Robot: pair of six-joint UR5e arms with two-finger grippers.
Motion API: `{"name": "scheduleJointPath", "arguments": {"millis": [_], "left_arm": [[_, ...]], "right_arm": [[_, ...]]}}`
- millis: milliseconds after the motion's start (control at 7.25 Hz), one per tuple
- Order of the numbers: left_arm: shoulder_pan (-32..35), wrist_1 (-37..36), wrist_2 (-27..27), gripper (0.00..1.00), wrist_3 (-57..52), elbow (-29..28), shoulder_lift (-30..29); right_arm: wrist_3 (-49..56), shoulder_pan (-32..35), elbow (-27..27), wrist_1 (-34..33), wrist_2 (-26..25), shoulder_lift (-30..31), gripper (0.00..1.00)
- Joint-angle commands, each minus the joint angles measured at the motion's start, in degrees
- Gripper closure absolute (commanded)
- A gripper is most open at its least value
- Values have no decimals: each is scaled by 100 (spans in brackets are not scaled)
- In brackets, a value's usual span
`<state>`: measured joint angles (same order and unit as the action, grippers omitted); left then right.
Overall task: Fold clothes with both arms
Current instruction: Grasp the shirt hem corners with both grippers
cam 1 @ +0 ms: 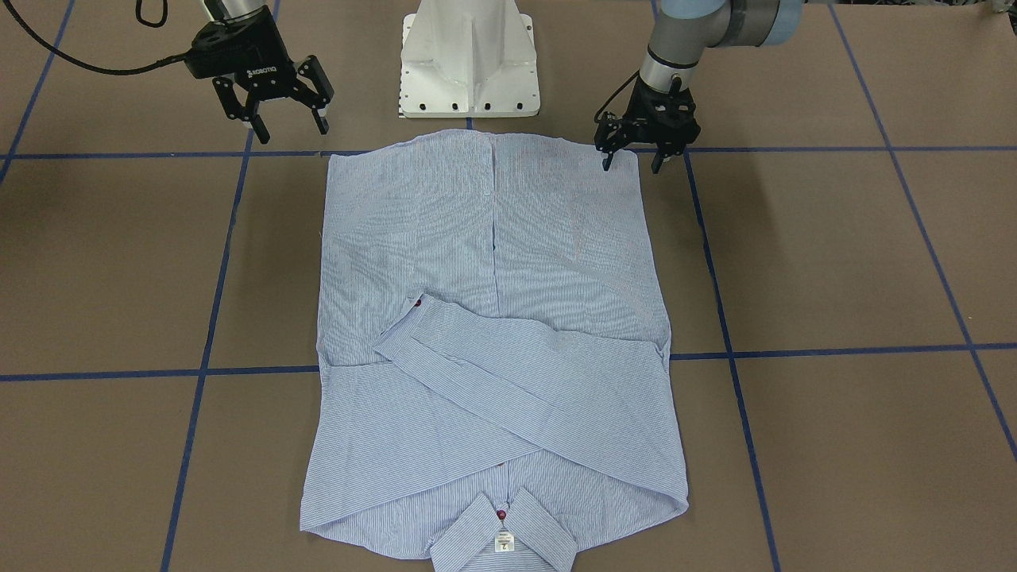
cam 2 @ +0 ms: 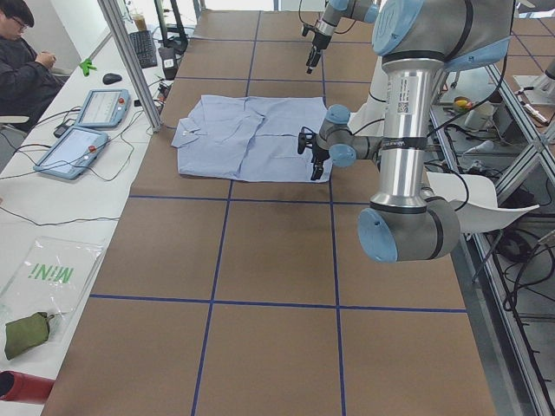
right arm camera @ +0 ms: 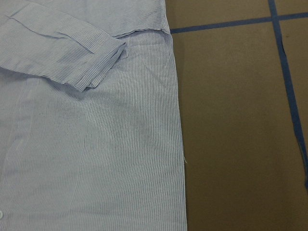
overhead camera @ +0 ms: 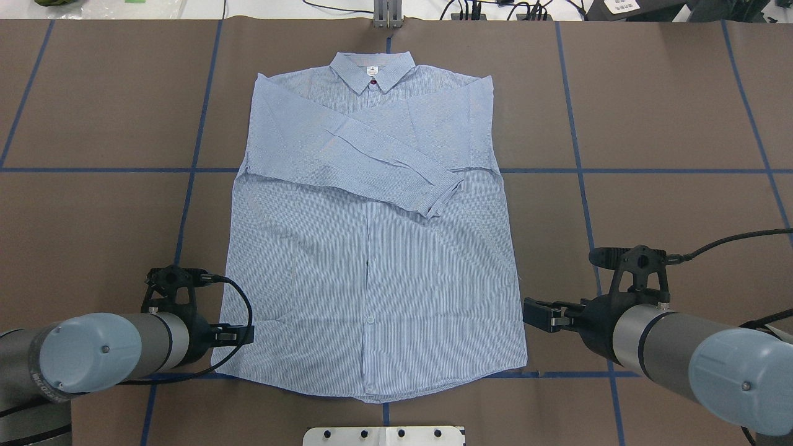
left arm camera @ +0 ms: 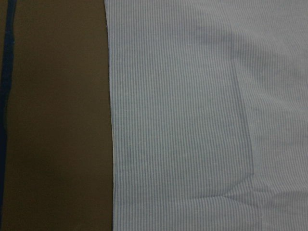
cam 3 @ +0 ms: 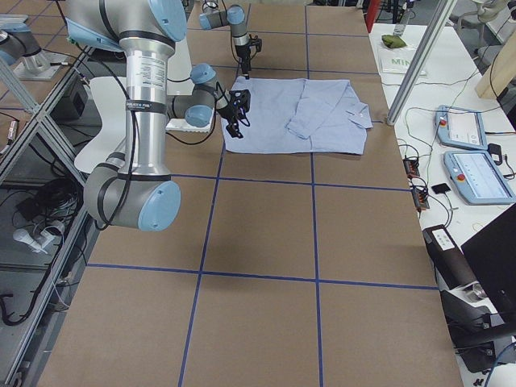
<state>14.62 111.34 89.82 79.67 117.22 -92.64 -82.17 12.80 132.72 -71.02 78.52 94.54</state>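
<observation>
You see the shirt flat on the desk, collar at 12 o'clock, left end effector at its 7, right end effector at 4, both spread apart.

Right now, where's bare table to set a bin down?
Bare table either side of the shirt, toward the collar end. Crowded by the hem corners: left pincer and right pincer are there, open.

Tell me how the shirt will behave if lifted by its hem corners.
The shirt will probably hang limp: it lies thin and flat with soft creases. Its folded sleeve rests loose on top, so it may slide off. Thin cloth, so likely light.
</observation>
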Motion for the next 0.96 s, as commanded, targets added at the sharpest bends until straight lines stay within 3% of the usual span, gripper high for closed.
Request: {"name": "scheduleJointPath", "arguments": {"millis": [0, 827], "left_arm": [[-160, 2, -9, 46, 886, -50, -8], [-284, -24, 9, 46, 866, 38, 194]], "right_arm": [[-1, -14, -26, 0, -29, -5, 0], [-1, -111, -79, 0, -152, -32, 0]]}}
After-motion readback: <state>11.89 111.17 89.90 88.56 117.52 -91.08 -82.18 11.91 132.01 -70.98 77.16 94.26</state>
